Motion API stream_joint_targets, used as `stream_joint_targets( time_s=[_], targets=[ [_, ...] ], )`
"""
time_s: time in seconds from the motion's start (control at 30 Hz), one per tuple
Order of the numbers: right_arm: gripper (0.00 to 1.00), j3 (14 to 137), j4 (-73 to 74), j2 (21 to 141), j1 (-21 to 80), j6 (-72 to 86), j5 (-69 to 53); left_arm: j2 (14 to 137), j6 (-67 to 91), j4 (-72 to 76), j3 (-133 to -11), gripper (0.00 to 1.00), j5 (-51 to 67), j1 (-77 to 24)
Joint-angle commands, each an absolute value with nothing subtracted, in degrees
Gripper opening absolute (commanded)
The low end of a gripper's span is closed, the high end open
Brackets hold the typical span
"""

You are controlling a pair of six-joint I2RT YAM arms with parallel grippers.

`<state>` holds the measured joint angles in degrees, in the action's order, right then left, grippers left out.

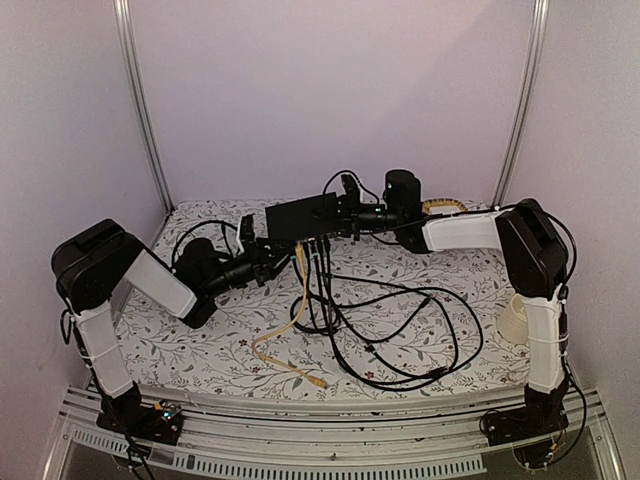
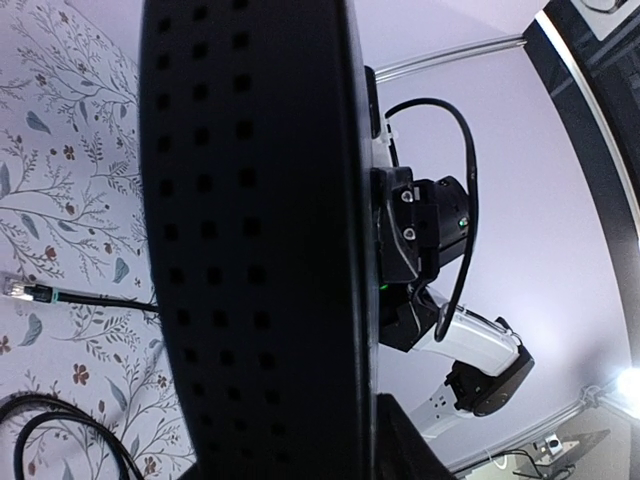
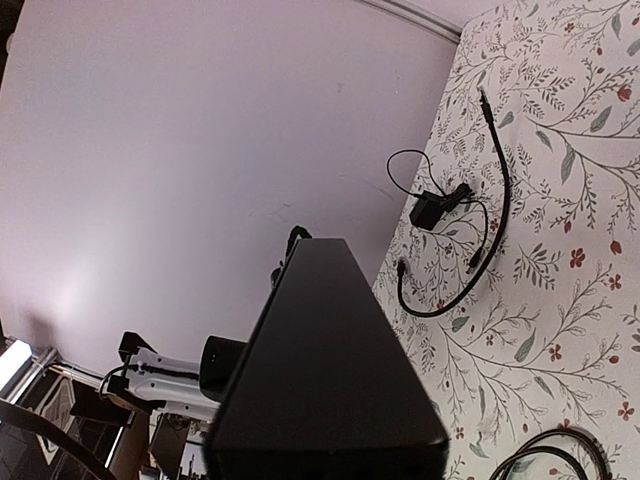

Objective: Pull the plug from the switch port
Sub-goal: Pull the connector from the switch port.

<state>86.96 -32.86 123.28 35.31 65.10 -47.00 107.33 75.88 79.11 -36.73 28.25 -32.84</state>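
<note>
Black on black at the working end. At the left, left gripper (image 1: 262,254) just beside the near left corner of the switch (image 1: 300,215); fingers spread, not pressed together, but cannot tell whether pinching anything. From the left wrist, little but the switch's perforated face (image 2: 250,240) filling the middle, and far to its left a loose clear plug (image 2: 18,288) lying on the flowered cloth (image 2: 70,150), in no port at all.

In the middle, switch raised off the cloth and tilted, ports along the lower long edge, toward the arms' bases. Hanging from that edge: a yellow cable (image 1: 297,290) first, then several black cables (image 1: 400,330) looping over the cloth toward the right. Plugs apparently seated there; too small to tell which ports.

At the right, right gripper (image 1: 348,211) pinching the switch's right end, judging by the box hanging in the air and running straight out beneath the right wrist camera; own fingertips not visible there.

Step in hand, as a judgement: switch braced by the right, left placed to take a plug. Nothing pulled yet.

Next move calls for: left fingers around one plug's body right at the port, latch tab squeezed, a straight draw along the port's axis, firm right grip against the pull. Risk: tugging cord instead of plug.
</note>
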Motion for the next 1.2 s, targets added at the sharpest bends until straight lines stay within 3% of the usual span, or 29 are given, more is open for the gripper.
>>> stream_joint_targets(
  time_s=[0.0, 0.5, 0.7, 1.17],
  targets=[
    [0.02, 88.24, -34.48, 121.39, 37.33, 62.31, -40.96, 105.11, 73.71, 78.03, -38.49, 0.35, 28.63, -35.59],
    [0.02, 86.25, -37.25, 120.59, 37.31, 64.1, -40.0, 103.69, 74.87, 81.61, -34.36, 0.19, 26.0, -35.64],
    [0.02, 85.96, -38.84, 120.75, 37.3, 65.78, -40.07, 103.73, 75.66, 84.53, -33.11, 0.28, 25.36, -35.85],
    [0.02, 85.69, -39.11, 120.49, 37.27, 66.0, -39.99, 103.9, 77.06, 88.45, -30.62, 0.27, 22.63, -36.04]
  ],
)
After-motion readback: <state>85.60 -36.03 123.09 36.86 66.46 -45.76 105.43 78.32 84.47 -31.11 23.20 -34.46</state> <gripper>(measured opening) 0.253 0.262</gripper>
